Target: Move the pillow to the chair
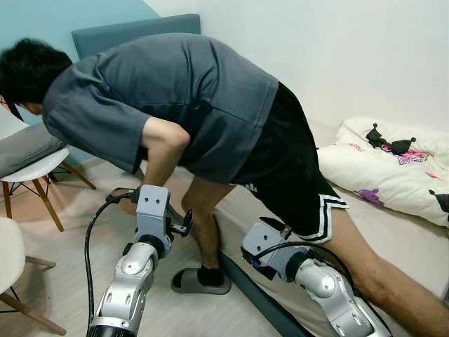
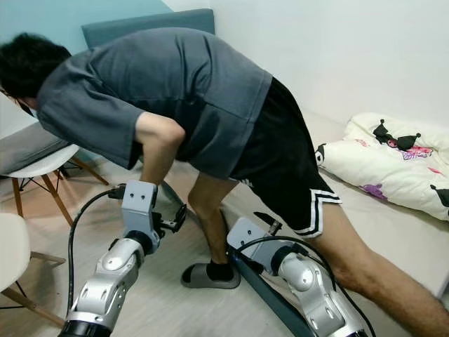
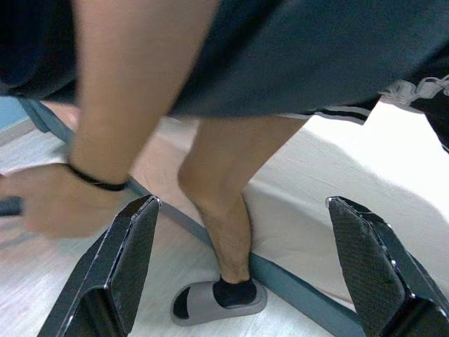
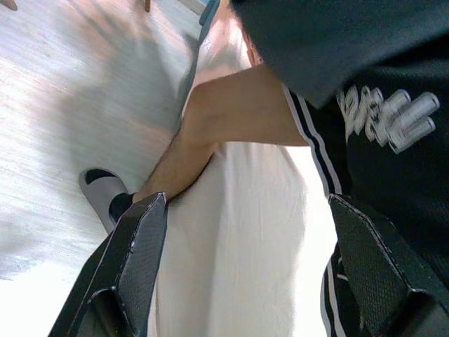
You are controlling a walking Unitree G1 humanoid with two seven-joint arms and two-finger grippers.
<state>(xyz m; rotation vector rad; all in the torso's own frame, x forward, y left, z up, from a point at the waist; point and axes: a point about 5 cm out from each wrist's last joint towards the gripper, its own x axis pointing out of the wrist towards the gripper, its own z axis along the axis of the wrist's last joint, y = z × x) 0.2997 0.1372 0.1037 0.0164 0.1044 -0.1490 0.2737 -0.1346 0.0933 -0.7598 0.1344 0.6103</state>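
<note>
A person (image 1: 182,98) in a grey shirt and black shorts bends over right in front of me, one foot in a grey slipper (image 1: 200,281), one arm hanging down above the floor. A white wooden-legged chair (image 1: 31,168) at the left carries a flat grey cushion (image 1: 24,147). White padded bedding with a cartoon print (image 1: 393,165) lies on the bed at the right. My left gripper (image 1: 184,223) is open beside the person's shin, its fingers (image 3: 126,260) wide apart. My right gripper (image 4: 247,202) is open near the person's thigh over the mattress, holding nothing.
A low bed (image 1: 414,242) with a dark frame edge (image 1: 259,298) runs from the middle to the right. A second white chair (image 1: 10,260) stands at the lower left. A teal headboard (image 1: 133,31) stands against the back wall. Light wood floor (image 1: 70,232) lies between the chairs and the bed.
</note>
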